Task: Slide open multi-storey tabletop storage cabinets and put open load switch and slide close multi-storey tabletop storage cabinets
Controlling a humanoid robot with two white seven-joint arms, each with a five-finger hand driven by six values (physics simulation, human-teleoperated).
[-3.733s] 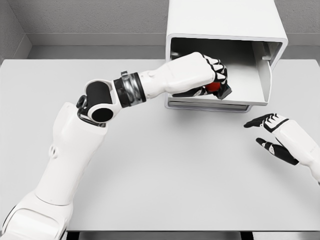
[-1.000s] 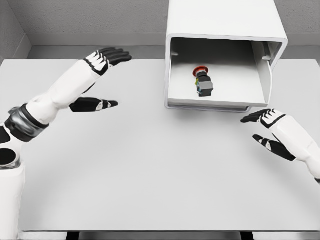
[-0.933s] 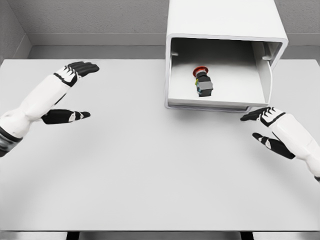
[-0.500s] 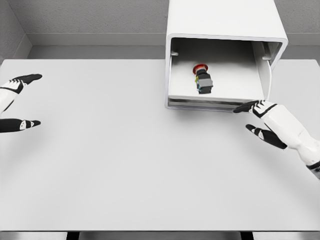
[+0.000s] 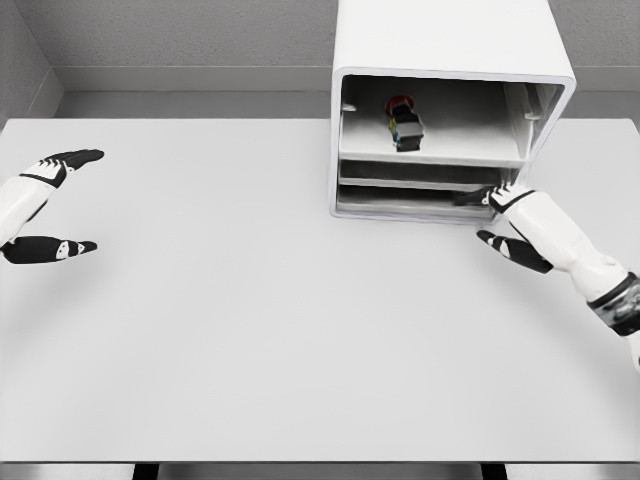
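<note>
Table (image 5: 300, 340) is lying wide and bare across the middle and front, giving both arms open room. Cabinet (image 5: 450, 60) is sitting at the far edge, right of centre, its open front facing the robot. Upper drawer (image 5: 440, 155) is sitting mostly inside the cabinet, its front lip just showing; 2 lower drawer fronts are stacking beneath it.

Right hand (image 5: 505, 220) is reaching in from the lower right, fingers extended and spread, fingertips touching the cabinet's lower right front corner; it is gripping nothing.

Left hand (image 5: 50, 205) is hovering at the left edge, well apart from the cabinet, fingers spread, holding nothing.

Switch (image 5: 405, 125) is lying in the upper drawer: dark body, red button at its far end.
</note>
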